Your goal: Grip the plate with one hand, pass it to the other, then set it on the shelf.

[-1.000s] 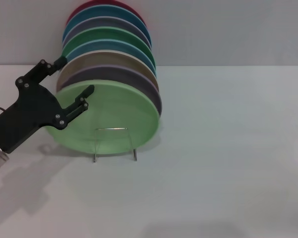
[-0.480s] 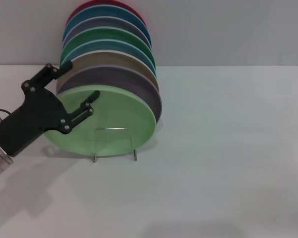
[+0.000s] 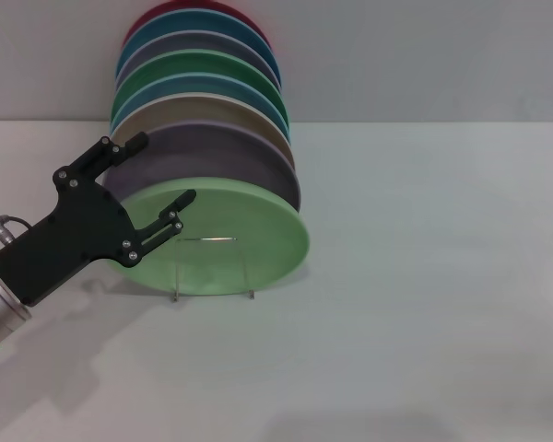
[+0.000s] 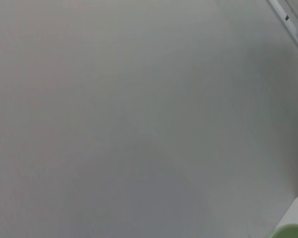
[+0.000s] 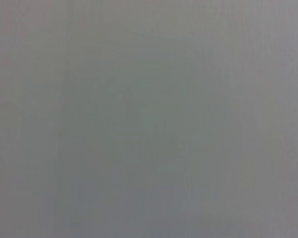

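Left gripper (image 3: 164, 170) sits at the left edge of the plate stack in the head view, fingers spread apart: one fingertip (image 3: 136, 141) up by the lilac plate (image 3: 212, 152), the other (image 3: 186, 197) lying across the top left of the mint plate (image 3: 249, 244). Whether the lower finger actually touches the rim, can't tell; it isn't clamped on anything.

Vs. a sec ago: the gripper has moved right and down a bit, toward the stack, and the plate has tipped. Before, its face looked big and near-upright; now it shows as a flatter oval, top edge dropped lower, more of the lilac plate behind it exposed, and its right edge pushed further right. The bottom is still at the wire rack (image 3: 212, 267), whose loop shows in front of the plate's face.

Meaning, prob.: the front plate is being settled on the rack, so this is the last step, placing, not getting a grip. No hold now, and the plate is already on the rack, so only settling it and moving the arm away are still to do. Risk, as I read it: the plate leans free on a rack much narrower than itself, so it could slide or tip off before it settles.

Left wrist view shows only bare table and a sliver of green (image 4: 290, 232) at one corner. Right arm isn't in the head view; its wrist cam shows only blank grey.
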Controlling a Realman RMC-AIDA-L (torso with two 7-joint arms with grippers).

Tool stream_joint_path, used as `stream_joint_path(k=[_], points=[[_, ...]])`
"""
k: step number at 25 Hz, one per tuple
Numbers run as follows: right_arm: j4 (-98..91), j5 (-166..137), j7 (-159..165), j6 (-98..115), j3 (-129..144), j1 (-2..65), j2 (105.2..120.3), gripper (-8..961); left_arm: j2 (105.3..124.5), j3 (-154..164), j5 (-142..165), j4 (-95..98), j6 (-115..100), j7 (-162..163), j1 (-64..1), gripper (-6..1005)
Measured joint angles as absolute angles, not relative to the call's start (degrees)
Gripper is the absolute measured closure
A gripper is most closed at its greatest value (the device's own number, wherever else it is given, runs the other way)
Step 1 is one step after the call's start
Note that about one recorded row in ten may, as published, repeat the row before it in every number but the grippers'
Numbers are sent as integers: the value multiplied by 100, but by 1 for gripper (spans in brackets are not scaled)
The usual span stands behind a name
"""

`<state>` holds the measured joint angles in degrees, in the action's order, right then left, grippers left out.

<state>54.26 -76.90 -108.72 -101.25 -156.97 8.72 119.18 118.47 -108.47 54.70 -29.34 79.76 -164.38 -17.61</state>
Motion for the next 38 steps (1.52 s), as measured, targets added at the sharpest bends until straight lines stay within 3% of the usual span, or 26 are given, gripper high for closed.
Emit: stream_joint_path(k=[11, 20, 28, 38], points=[[5427, -7692, -10872, -10146, -15697, 843, 11918, 287, 11858, -10721, 5476, -2918, 7669, -16468, -1738, 276], [5423, -7699, -10872, -10161, -15697, 844, 11918, 287, 11882, -10595, 5066, -3588, 8556, -16889, -955, 276], [5263, -7366, -11232, -10141, -15751, 736, 11969, 286, 11872, -10754, 3091, -2987, 9284, -16890, -855, 276], [2553, -5871, -14420, -9370, -16051, 754, 11989, 286, 11837, -11945, 1844, -1389, 8539, -16806, -1179, 276]])
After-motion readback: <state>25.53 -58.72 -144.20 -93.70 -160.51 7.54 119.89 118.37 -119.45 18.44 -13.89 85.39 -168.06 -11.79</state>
